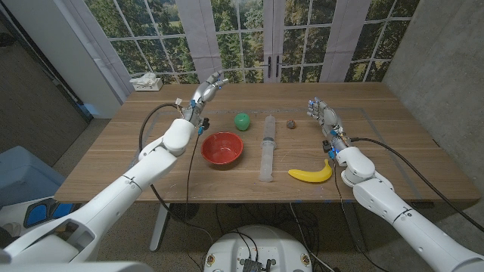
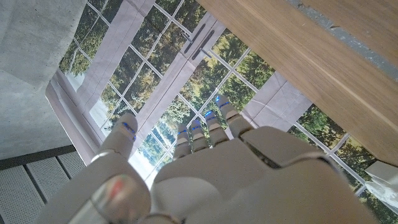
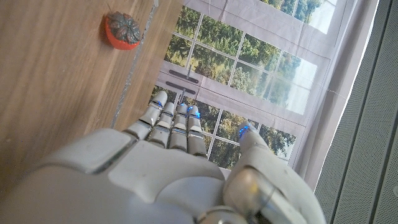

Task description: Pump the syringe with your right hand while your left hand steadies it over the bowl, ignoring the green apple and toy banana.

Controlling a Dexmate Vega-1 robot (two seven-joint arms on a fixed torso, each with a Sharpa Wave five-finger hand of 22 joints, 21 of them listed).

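Both hands are being held open above the bench (image 1: 393,162).
Nothing is being gripped by left hand (image 1: 206,92) or right hand (image 1: 324,115); syringe (image 1: 268,148) is lying between bowl (image 1: 222,149) and banana (image 1: 311,174).

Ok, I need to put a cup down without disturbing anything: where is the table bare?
Bare wood lies along the near edge left of the red bowl, and across the far right corner behind the right hand. The middle is crowded: bowl, green apple, syringe, toy banana.
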